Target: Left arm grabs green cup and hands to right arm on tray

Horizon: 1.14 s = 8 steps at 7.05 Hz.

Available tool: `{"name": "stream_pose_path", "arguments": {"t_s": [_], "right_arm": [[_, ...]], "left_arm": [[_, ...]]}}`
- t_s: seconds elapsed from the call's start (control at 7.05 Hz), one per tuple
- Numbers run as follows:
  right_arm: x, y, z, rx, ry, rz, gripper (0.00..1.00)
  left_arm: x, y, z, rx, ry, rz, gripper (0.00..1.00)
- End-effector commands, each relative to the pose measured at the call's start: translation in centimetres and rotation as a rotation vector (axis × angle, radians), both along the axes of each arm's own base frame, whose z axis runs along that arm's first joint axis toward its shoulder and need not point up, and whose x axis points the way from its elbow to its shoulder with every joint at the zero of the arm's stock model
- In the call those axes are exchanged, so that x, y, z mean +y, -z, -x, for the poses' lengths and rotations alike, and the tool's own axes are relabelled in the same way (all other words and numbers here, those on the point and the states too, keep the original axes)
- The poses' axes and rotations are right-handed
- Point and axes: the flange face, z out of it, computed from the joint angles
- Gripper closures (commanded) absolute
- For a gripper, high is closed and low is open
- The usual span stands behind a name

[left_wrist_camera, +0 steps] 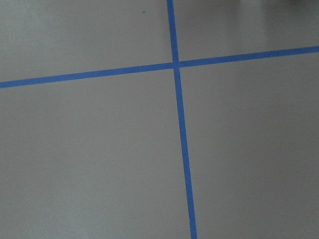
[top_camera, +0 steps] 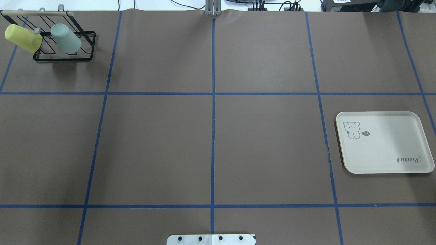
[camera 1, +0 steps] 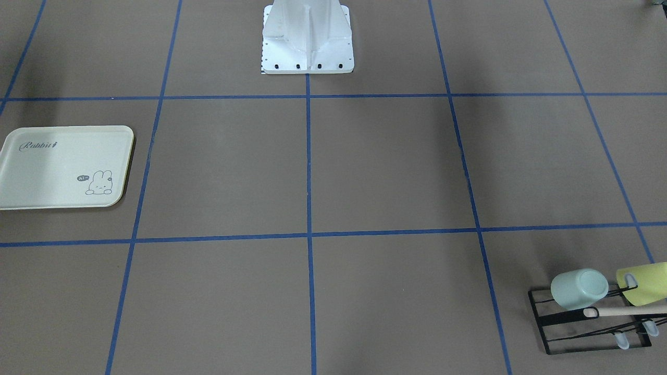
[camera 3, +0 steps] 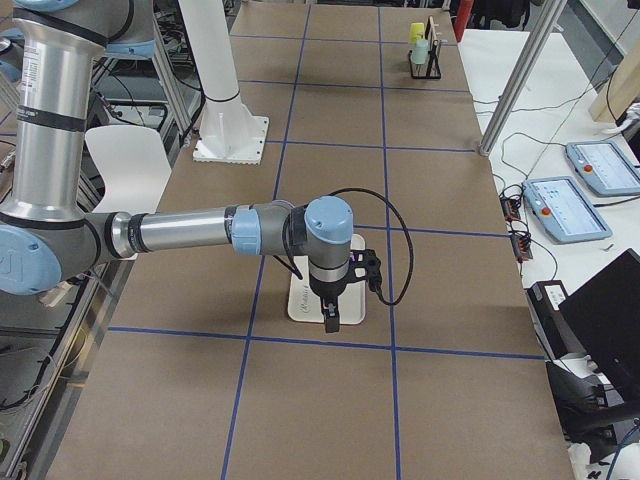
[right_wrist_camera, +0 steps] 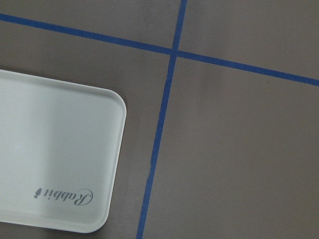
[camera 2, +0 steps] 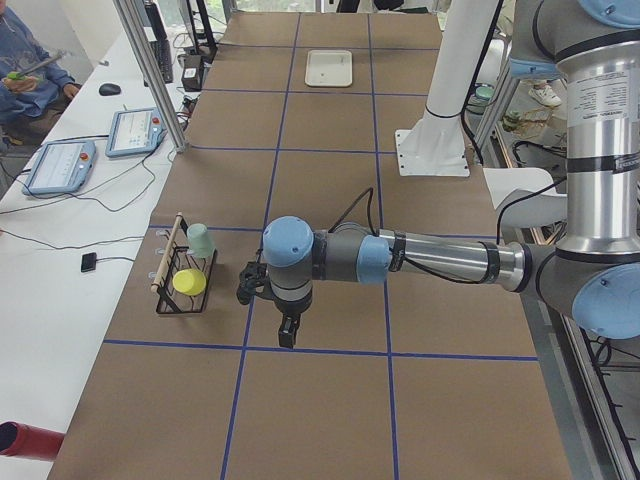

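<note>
The green cup [top_camera: 66,38] sits tilted, closed end uppermost, over a prong of the black wire rack [top_camera: 63,60] at the far left corner of the bench [top_camera: 153,146]. It is just beside a yellow-green cup [top_camera: 23,38] hung the same way. The cream tray [top_camera: 385,160] lies well apart on the right side. The left pincer [camera 2: 287,338] hangs above the bench near the rack, pointing down. The right pincer [camera 3: 331,322] hangs above or just beside the tray. Only the side views catch them, so I cannot tell how wide either one stands.

The step in hand looks to be the left arm's [camera 2: 430,255] reach for the cup. To do it well, the pincer should open wider than the cup and tip to match its lean. It should then close across the wall near the closed end, clear of the neighbour and the wooden rod [top_camera: 34,13]. Lifting along the prong's line should keep the rim from snagging and dragging the light rack. Gripping near one end leaves wall free for the right arm [camera 3: 190,232].
</note>
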Motion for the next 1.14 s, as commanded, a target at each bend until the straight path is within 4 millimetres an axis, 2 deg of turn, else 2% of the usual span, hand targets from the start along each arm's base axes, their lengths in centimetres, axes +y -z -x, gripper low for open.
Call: {"name": "stream_pose_path", "arguments": {"t_s": [0.0, 0.28, 0.57, 0.71, 0.85, 0.99], "right_arm": [[-0.2, 0.2, 0.0, -0.002, 0.000, -0.005, 0.00], [-0.4, 0.6, 0.5, -0.011, 0.020, -0.021, 0.00], [-0.8, 1.3, 0.6, -0.016, 0.018, -0.041, 0.00], [-2.1, 3.2, 0.6, -0.013, 0.011, -0.174, 0.00], [-2.8, 4.4, 0.7, -0.023, 0.011, -0.312, 0.00], [-2.9, 4.3, 0.9, -0.052, 0.006, -0.316, 0.00]], "left_arm": [[-0.3, 0.8, -0.6, 0.007, -0.013, -0.040, 0.00], [-0.4, 0.7, -0.7, -0.001, -0.012, -0.038, 0.00], [-1.7, 2.5, -0.8, 0.004, -0.008, -0.164, 0.00], [-3.5, 3.5, -0.8, 0.002, -0.009, -0.264, 0.00], [-6.6, 5.8, -0.6, -0.021, -0.001, -0.401, 0.00], [-9.6, 7.2, -0.7, -0.019, 0.000, -0.443, 0.00]]}}
